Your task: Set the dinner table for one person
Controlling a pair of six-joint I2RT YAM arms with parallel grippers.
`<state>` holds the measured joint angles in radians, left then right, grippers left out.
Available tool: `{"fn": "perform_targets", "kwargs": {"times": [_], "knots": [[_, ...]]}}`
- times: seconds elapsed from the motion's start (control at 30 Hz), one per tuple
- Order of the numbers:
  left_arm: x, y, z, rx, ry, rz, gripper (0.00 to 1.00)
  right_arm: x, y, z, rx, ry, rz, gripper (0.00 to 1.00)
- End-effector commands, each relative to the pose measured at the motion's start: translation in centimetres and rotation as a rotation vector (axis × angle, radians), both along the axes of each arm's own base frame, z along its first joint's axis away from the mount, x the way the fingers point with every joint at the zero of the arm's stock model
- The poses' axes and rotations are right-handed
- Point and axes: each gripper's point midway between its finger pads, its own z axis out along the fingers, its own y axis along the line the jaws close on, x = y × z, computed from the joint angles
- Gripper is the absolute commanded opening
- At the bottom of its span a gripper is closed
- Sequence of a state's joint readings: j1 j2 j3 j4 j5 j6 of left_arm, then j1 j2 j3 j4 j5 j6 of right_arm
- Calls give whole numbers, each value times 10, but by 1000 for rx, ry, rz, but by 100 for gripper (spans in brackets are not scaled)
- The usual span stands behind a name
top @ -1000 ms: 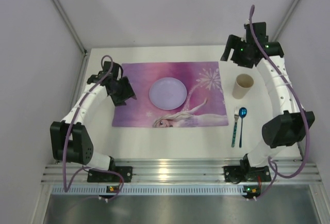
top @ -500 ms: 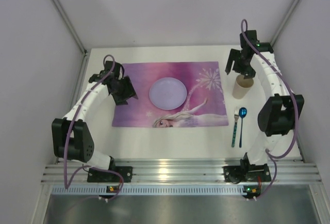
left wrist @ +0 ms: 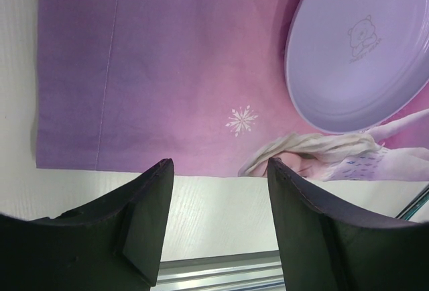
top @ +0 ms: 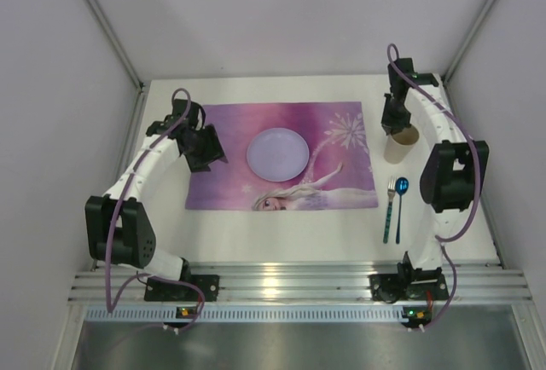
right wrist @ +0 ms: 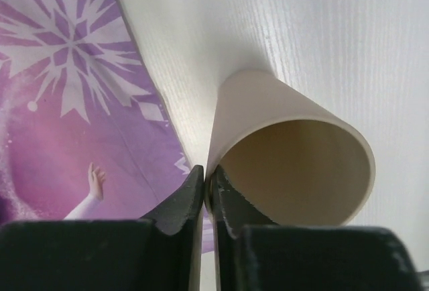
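The dinner table (top: 281,234) lay closed in by white walls on three sides and by the ribbed rail (top: 281,280) on the near side. The placemat (top: 230,187) sat in its middle. Bare white bands ran beyond the placemat's far edge and along its near edge. A narrower strip showed to its left, and the strip to its right was the most crowded.

On that right strip a cup (top: 403,141) stood just off the placemat's far right corner. A fork (top: 389,208) and a spoon (top: 400,204) lay side by side just off the near right corner; whether they touched could not be made out. A plate (top: 277,153) rested on the placemat near its centre.

The right gripper (top: 394,123) hung over the cup and hid part of its rim from above. In the wrist view it (right wrist: 209,197) was nearly closed, pinching the cup's (right wrist: 295,163) wall at the side facing the placemat (right wrist: 67,103), one finger inside and one outside. The cup's base was out of sight.

The left gripper (top: 209,157) covered part of the placemat's left end from above. Its own camera showed it (left wrist: 220,167) spread wide and holding nothing, above the placemat's (left wrist: 167,70) edge and the bare table (left wrist: 214,210), with the plate (left wrist: 362,56) cut off at the frame.
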<state>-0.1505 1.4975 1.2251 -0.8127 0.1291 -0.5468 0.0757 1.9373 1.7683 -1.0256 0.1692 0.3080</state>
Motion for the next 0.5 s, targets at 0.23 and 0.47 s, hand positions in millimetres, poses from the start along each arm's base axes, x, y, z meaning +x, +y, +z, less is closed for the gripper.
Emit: {"fn": "perform_targets", "kwargs": {"times": [0.23, 0.47], "knots": [[12, -1, 5, 8, -29, -27, 63, 23, -10, 66, -120, -142, -18, 0], [18, -6, 4, -15, -31, -30, 63, 48, 65, 120, -41, -279, 89, 0]]}}
